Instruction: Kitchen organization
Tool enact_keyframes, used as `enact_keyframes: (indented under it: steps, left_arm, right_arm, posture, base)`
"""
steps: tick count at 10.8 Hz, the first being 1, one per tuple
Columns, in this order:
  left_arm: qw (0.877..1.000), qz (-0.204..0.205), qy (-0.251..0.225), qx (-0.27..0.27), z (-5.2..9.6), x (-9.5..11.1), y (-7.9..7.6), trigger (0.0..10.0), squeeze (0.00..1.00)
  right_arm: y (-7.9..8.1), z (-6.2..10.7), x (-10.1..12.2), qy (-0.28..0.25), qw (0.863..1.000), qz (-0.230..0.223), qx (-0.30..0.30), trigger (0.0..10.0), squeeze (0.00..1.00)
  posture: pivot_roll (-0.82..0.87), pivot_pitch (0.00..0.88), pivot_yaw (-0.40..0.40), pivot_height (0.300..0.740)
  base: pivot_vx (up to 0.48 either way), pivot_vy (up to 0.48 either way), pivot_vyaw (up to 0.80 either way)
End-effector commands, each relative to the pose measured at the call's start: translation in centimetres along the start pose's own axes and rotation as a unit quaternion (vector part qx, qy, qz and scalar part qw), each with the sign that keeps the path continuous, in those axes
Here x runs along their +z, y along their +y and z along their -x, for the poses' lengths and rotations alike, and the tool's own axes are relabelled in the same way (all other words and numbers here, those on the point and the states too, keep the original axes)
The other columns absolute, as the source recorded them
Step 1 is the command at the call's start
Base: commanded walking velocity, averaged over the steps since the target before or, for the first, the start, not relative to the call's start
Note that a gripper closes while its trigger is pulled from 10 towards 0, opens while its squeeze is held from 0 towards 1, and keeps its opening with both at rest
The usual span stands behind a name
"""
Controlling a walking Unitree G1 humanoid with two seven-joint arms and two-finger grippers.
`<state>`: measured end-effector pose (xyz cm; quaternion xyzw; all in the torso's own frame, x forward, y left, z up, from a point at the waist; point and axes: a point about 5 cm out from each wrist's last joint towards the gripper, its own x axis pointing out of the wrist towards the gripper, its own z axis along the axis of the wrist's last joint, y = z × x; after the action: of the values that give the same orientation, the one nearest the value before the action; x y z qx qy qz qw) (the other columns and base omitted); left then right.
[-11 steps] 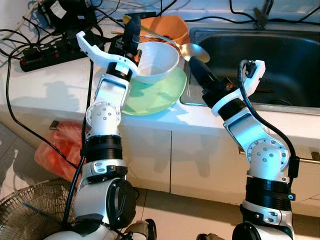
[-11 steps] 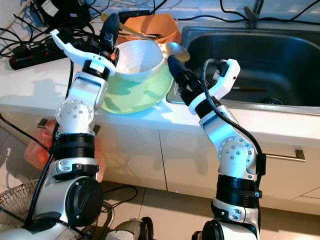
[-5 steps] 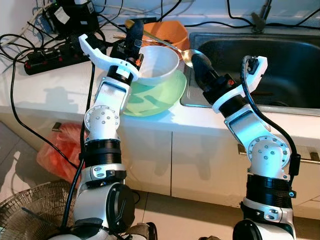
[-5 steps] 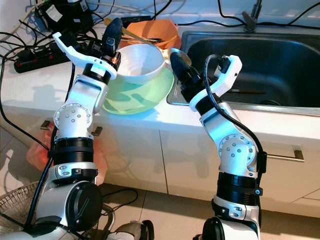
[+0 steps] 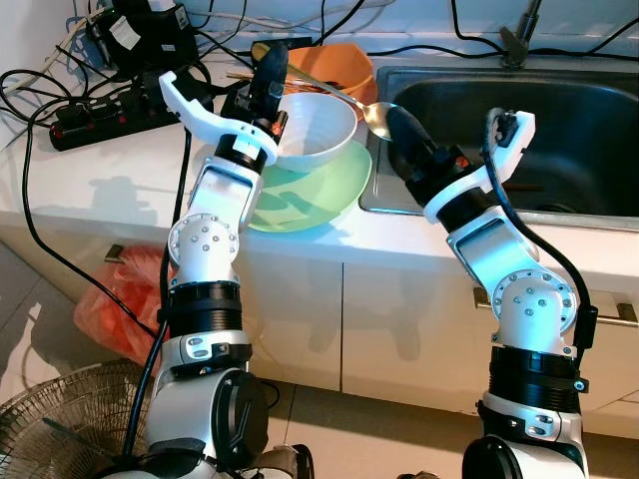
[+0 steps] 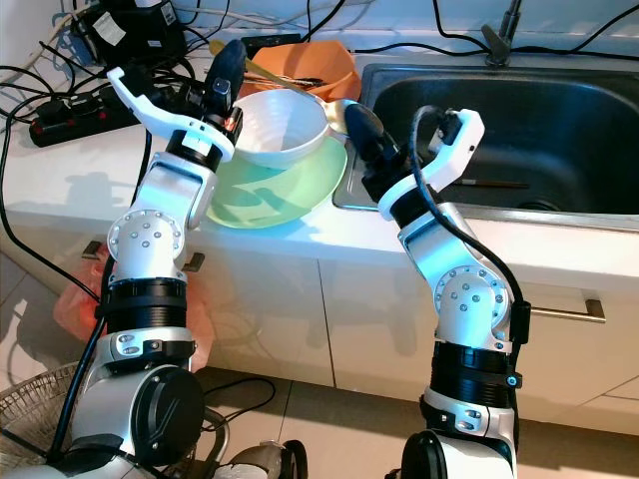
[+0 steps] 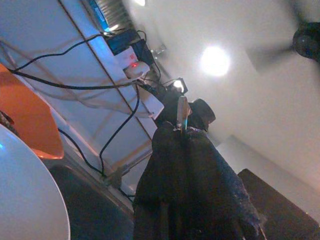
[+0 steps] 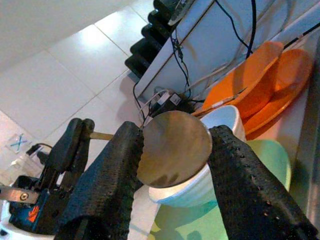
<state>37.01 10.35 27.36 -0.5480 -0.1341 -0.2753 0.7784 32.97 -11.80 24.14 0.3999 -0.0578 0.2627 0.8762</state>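
A long metal spoon (image 5: 377, 117) lies across the air above a white bowl (image 5: 321, 132), which sits in a pale green dish (image 5: 318, 192) on the counter. My left gripper (image 5: 272, 64) is shut on the spoon's thin handle (image 7: 182, 111) at the bowl's far left rim. My right gripper (image 5: 393, 118) is raised at the sink's left edge, open, its two fingers (image 8: 119, 170) flanking the spoon's round bowl (image 8: 172, 148); I cannot tell if they touch it.
An orange bowl (image 5: 344, 58) stands behind the white one. A steel sink (image 5: 559, 110) lies to the right. A power strip (image 5: 100, 112) and tangled cables cover the counter's left back. On the floor are a red bag (image 5: 118, 299) and a fan (image 5: 60, 424).
My right gripper has risen and closed in on the spoon's bowl, which now sits between its fingers. The left gripper still holds the handle in about the same place.
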Motion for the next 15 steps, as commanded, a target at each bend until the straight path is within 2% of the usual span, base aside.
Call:
enact_keyframes:
  steps: [1,4,6,10,13,14,15]
  left_arm:
    - [1.000,0.026,0.008,0.001,0.3,-1.4,-0.1,0.0,0.00]
    - [0.999,0.030,0.009,0.006,0.4,-1.6,0.2,0.0,0.00]
    - [0.999,0.034,0.010,0.008,0.5,-1.6,0.4,0.0,0.00]
    - [0.999,0.042,0.008,0.012,0.6,-1.8,0.5,0.0,0.00]
    - [0.998,0.046,0.011,0.032,0.8,-2.0,1.0,0.0,0.00]
    - [0.998,0.023,0.021,0.049,0.9,-2.3,1.5,1.2,0.00]
    - [0.996,-0.003,0.042,0.075,1.1,-3.0,2.2,10.0,0.00]
  right_arm:
    - [0.3,-0.3,0.1,-0.008,1.000,-0.010,0.004,0.0,0.00]
    - [0.3,-0.5,0.3,-0.017,0.999,-0.029,0.002,0.0,0.00]
    - [0.2,-0.7,0.4,-0.026,0.997,-0.070,0.000,0.0,0.00]
    - [0.2,-0.9,0.1,-0.023,0.993,-0.116,-0.003,0.0,0.00]
    - [0.3,-1.0,-0.4,-0.010,0.993,-0.121,-0.002,0.0,0.00]
    - [0.2,-0.9,-0.4,-0.009,0.992,-0.122,-0.004,0.0,0.00]
    - [0.2,-0.9,-0.4,-0.010,0.992,-0.122,-0.005,0.0,0.00]
  posture:
    - [-0.03,0.069,0.116,0.740]
    - [-0.03,0.073,0.115,0.740]
    - [-0.03,0.075,0.115,0.740]
    - [-0.03,0.083,0.110,0.740]
    - [-0.03,0.084,0.110,0.740]
    - [-0.03,0.084,0.110,0.740]
    - [-0.03,0.084,0.110,0.740]
  base:
    - [0.000,0.000,0.00]
    - [0.000,0.000,0.00]
    - [0.000,0.000,0.00]
    - [0.000,0.000,0.00]
    - [0.000,0.000,0.00]
    - [0.000,0.000,0.00]
    - [0.000,0.000,0.00]
